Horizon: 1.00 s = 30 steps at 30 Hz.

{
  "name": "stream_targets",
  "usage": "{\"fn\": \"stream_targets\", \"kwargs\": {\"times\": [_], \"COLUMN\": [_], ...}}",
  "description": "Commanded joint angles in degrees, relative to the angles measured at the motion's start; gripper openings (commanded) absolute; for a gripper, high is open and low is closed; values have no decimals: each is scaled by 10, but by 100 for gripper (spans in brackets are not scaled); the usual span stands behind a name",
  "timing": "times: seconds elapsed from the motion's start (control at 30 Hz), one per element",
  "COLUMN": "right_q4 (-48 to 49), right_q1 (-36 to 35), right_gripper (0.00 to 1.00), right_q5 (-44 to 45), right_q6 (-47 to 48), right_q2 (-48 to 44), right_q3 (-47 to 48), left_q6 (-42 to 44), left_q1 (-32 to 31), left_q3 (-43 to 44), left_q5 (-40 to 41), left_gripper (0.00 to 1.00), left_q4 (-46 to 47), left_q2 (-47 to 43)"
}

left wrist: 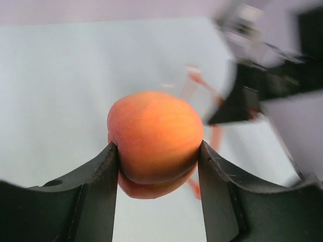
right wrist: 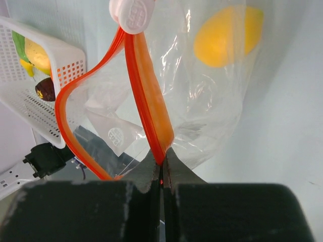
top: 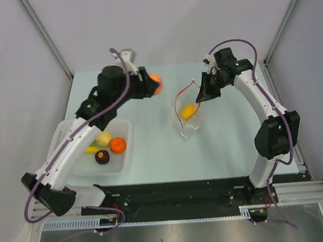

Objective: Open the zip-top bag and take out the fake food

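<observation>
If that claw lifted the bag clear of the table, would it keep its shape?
Probably not. The bag looks like thin, wrinkled film, held only by the strip pinched in the right gripper, so it would likely sag. The yellow fruit inside would probably weigh down the bottom. The strip seems stiffer: it holds an open loop.

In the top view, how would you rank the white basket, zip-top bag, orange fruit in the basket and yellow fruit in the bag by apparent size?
1. white basket
2. zip-top bag
3. orange fruit and yellow fruit look alike; the held-up bag may be nearer the camera, so unranked.
</observation>
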State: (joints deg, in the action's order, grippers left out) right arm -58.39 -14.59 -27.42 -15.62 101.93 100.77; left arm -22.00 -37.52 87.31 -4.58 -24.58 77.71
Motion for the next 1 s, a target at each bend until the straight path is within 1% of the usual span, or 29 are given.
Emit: {"fn": "stream_targets", "kwargs": {"times": [0.0,0.03,0.07,0.1,0.17,0.2,0.27,0.3,0.43,0.6,0.7,0.77,0.8,0.87,0.9,0.93,0.97], "right_q4": [0,1,1,0,1,2,1,1,2,3,6,8,7,6,6,6,6], "right_q1": [-11,-14,-14,-13,-14,-15,-17,-17,-20,-28,-33,-35,-40,-40,-42,-43,-45], "right_gripper": [0,0,0,0,0,0,0,0,0,0,0,0,0,0,0,0,0], "right_q5": [0,-2,-4,-4,-5,-4,-6,-7,-6,-3,-4,-4,-4,-4,-4,-3,-3], "right_q6": [12,12,12,13,13,13,13,12,9,7,5,4,4,4,4,3,2], "right_q2": [12,15,16,17,18,19,21,23,22,22,23,24,26,27,26,24,24], "right_q3": [24,24,23,23,23,24,24,24,23,20,17,17,16,16,16,15,15], "left_q6": [-86,-94,-101,-119,-128,-136,-149,-154,-155,-175,-185,-183,-182,-172,-175,-173,-169], "left_q1": [132,160,212,233,287,296,304,304,305,304,304,305,305,304,304,304,304], "left_q3": [-61,-77,-96,-134,-177,-215,-250,-280,-330,-384,-422,-437,-435,-428,-426,-418,-413], "left_q5": [233,236,241,247,246,248,245,223,159,109,89,70,66,61,69,81,84], "left_gripper": [0,0,0,0,0,0,0,0,0,0,0,13,34,51,67,79,99], "left_q4": [-194,-211,-227,-252,-263,-268,-274,-273,-277,-311,-305,-295,-296,-298,-300,-299,-295], "left_q2": [-65,-72,-79,-96,-113,-129,-146,-160,-182,-208,-211,-191,-181,-177,-184,-196,-220]}}
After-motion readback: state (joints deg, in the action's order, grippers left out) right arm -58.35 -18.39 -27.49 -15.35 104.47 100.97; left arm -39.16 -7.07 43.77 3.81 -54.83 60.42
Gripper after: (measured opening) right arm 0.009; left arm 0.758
